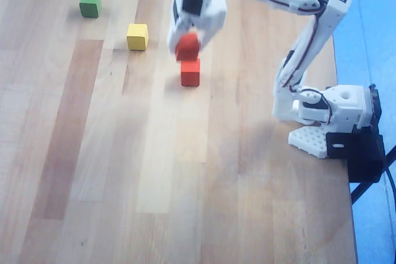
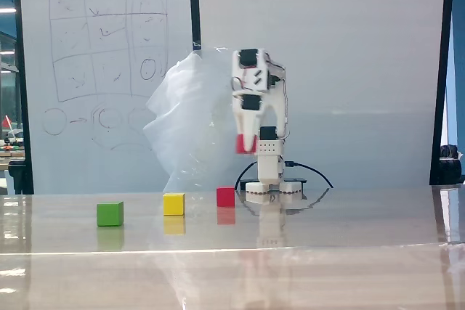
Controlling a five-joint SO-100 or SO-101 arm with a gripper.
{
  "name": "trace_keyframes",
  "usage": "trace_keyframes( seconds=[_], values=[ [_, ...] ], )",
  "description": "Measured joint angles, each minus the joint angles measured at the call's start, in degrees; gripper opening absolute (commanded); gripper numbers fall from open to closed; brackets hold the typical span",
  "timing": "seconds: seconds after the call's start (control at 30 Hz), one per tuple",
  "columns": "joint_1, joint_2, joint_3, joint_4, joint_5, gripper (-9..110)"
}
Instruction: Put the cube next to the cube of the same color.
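A: Where's the cube?

B: The carried cube (image 1: 187,46) is clamped in the pincer (image 1: 187,44), up off the bench (image 1: 124,171). Fixed view shows it well above the surface (image 2: 245,144). Overhead view puts it just beyond its twin (image 1: 190,73), nearly over the twin's far edge. That's partly height parallax, so its true offset from the twin can't be read off.

A: Pincer state?

B: Closed on the cube, fingers on either side. The frame is blurred there, so I can't judge how deep the grip is.

A: The twin?

B: It sits on the bench, untouched, with the yellow cube (image 1: 137,36) to its left in overhead and the green cube (image 1: 90,4) further out the same way. The fixed view shows all three in a row on the bench: green (image 2: 110,213), yellow (image 2: 174,203), red (image 2: 225,196).

A: Risks?

B: My read:
- Coming straight down from here could land it on the twin or clip its edge and knock it away. It needs a sideways offset first.
- Releasing at this height would make it bounce and roll off.
- If the hold is shallow, it could slip while moving.
- Placing it on the twin's yellow side leaves little room, so it might nudge yellow.

A: Any containers?

B: None on the bench. There's only a crumpled clear plastic bag (image 2: 190,117) behind the arm in the fixed view, and I can't see anything in it.
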Motion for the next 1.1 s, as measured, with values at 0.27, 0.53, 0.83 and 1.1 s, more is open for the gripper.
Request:
trace_keyframes(
  seconds=[0.27, 0.53, 0.83, 1.1],
  values=[
    [12.2, -12.7, -10.9, 0.0, -5.8, 0],
    [18.1, -25.2, -12.8, -3.3, -6.2, 0],
    [19.0, -30.8, -5.5, -16.3, -6.2, 0],
    [19.0, -30.7, 1.0, -22.9, -6.2, 0]
  ],
)
